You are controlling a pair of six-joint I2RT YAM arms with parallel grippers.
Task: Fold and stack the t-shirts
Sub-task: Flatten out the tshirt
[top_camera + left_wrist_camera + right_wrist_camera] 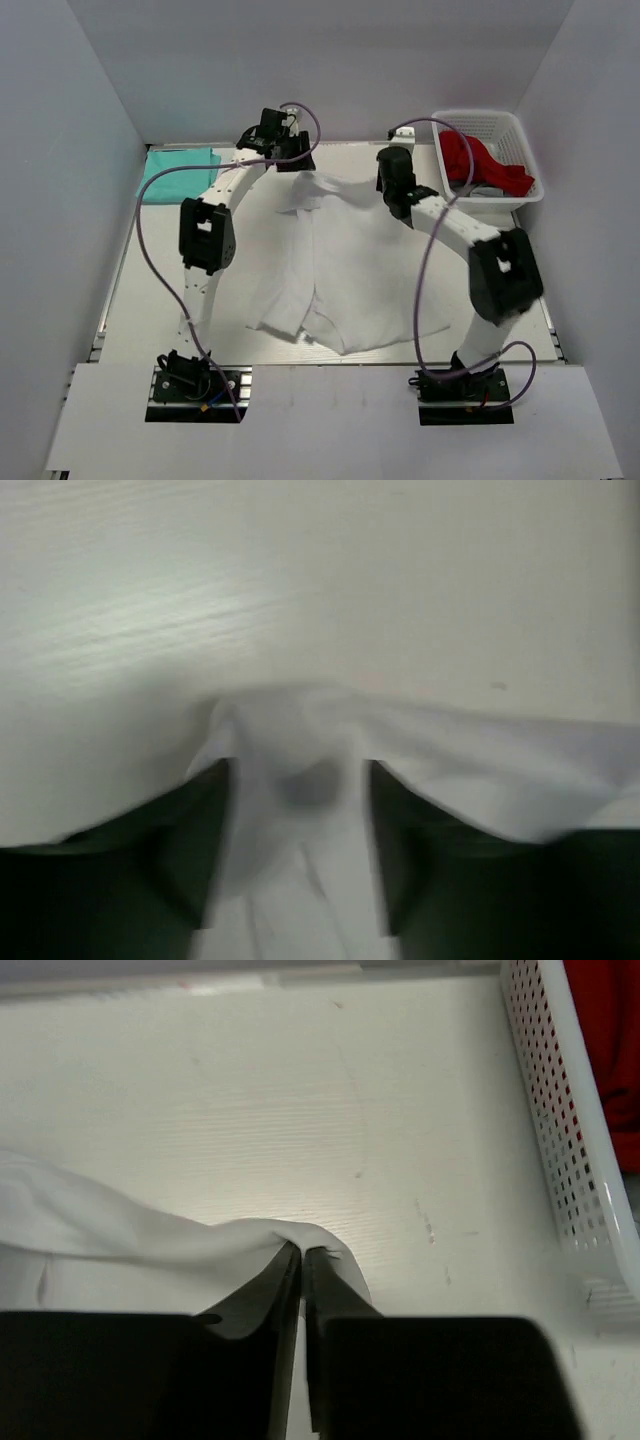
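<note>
Right wrist: hand (302,1253) tight on t-shirt (120,1225)

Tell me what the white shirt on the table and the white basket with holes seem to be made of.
The thin white t-shirt looks like soft matte cloth: it creases and drapes. The white perforated basket looks like rigid, slightly glossy plastic, with even rows of holes.

Blurred throughout in the left wrist view: white t-shirt (430,760) bunched between two dark fingers (190,860), grip impossible to read. Cut off at 3 o'clock in the right wrist view: basket (560,1150) and red cloth (610,1050). Half-hidden under that cloth from above: something grey (490,190).
</note>
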